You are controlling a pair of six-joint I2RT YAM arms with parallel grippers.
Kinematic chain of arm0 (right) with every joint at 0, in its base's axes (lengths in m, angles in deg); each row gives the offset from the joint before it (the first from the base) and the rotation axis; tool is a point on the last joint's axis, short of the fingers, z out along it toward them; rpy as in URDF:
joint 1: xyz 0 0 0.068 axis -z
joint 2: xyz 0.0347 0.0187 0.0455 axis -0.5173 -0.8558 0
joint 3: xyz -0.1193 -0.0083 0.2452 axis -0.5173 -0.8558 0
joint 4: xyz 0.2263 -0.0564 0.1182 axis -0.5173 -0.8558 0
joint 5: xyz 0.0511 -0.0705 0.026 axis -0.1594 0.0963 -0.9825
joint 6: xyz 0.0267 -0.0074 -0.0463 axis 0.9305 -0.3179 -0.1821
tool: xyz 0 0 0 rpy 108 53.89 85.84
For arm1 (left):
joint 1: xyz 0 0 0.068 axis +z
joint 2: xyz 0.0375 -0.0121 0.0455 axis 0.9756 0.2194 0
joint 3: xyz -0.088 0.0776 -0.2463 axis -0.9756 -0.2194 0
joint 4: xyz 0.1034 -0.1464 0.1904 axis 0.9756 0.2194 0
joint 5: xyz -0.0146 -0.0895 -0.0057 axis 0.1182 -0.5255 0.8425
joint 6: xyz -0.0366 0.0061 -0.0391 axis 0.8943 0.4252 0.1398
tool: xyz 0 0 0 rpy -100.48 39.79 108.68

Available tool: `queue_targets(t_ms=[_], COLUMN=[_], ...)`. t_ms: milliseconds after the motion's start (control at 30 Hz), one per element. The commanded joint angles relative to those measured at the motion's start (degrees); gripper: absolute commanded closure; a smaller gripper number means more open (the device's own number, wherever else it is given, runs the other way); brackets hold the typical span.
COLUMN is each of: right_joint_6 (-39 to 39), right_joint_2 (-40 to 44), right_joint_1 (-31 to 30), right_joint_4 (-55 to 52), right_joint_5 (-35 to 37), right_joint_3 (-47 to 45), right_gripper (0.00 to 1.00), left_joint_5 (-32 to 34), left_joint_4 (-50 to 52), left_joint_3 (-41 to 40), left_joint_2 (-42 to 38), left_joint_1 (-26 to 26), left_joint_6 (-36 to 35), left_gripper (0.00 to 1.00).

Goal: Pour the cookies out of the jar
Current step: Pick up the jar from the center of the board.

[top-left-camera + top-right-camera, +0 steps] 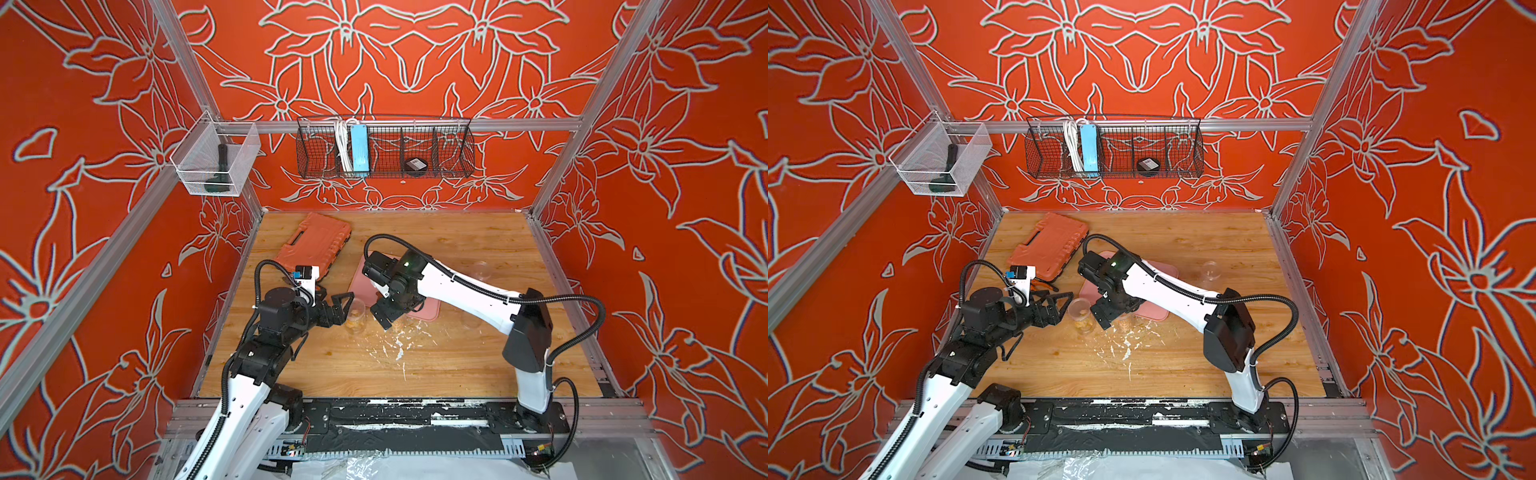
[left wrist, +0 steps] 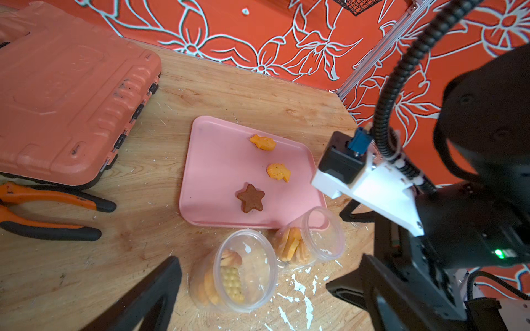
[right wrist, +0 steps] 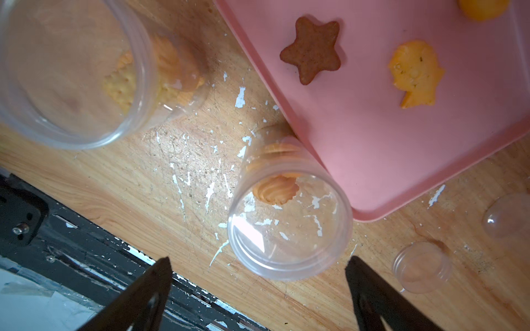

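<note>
Clear plastic narrow jar stands just beside the pink rectangular tray, with orange cookies inside. Right gripper hovers over it, jaws wide apart, gripping nothing. Left gripper is also wide and empty, near a wider clear jar. One brown star cookie and two orange fish cookies lie on the tray.

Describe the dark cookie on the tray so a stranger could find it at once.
Find the pink tray on the wooden table. The cookie lies on it, beside two others. It alone is a dark brown star; those two are orange fish.
</note>
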Motion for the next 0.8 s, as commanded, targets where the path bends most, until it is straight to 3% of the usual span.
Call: queue_targets(t_ms=[0, 200, 767], right_joint_6=[-0.7, -0.53, -0.61], right_joint_2=[-2.51, -3.21, -4.62], right_joint_1=[0.45, 1.9, 3.82], right_joint_4=[-2.02, 0.42, 1.86], right_joint_5=[1.51, -1.14, -3.06], right_joint_3=[1.58, -0.71, -2.24], right_gripper=[0.08, 0.15, 0.26], left_joint_5=[0.28, 0.16, 0.16], left_joint_4=[-0.81, -0.88, -0.88], left_joint_3=[0.13, 0.13, 0.13], left_joint_2=[-0.53, -0.4, 0.06], left_joint_1=[-0.35, -0.35, -0.31], left_joint_6=[-0.36, -0.37, -0.36], left_gripper=[0.02, 0.02, 0.02])
